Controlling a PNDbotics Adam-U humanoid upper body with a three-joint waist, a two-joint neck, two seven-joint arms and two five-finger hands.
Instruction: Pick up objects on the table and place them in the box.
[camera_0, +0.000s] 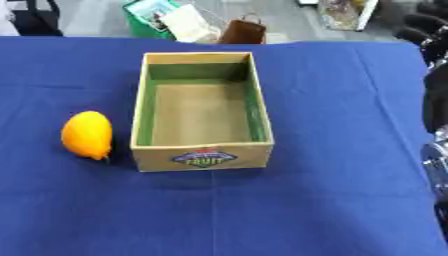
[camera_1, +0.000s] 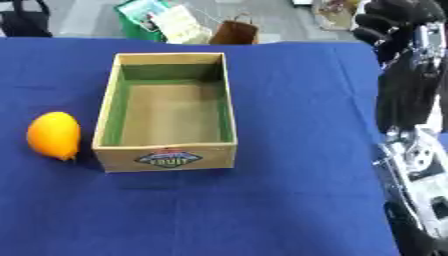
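Starting from our right hand (camera_1: 395, 22), we see it raised at the upper right edge of the right eye view, dark fingers spread open with nothing between them, well above and to the right of the work. Below it the right arm (camera_1: 418, 150) runs down the right border, black shells over silver joints. We count one hand in view; the left one does not show. Moving outward, we count one box (camera_0: 201, 156) and one fruit (camera_0: 87, 134) on the table (camera_0: 332, 200). The box is a rectangular wooden crate with tan walls, a green lining on its inner sides and a bare tan floor; a printed oval label sits on its near wall. It stands near the middle of the table with nothing inside. The fruit is smooth, yellow-orange and egg-shaped with a pointed lower end, lying on the cloth just beside the box's left wall, near its front corner, apart from it. The table wears a plain blue cloth.
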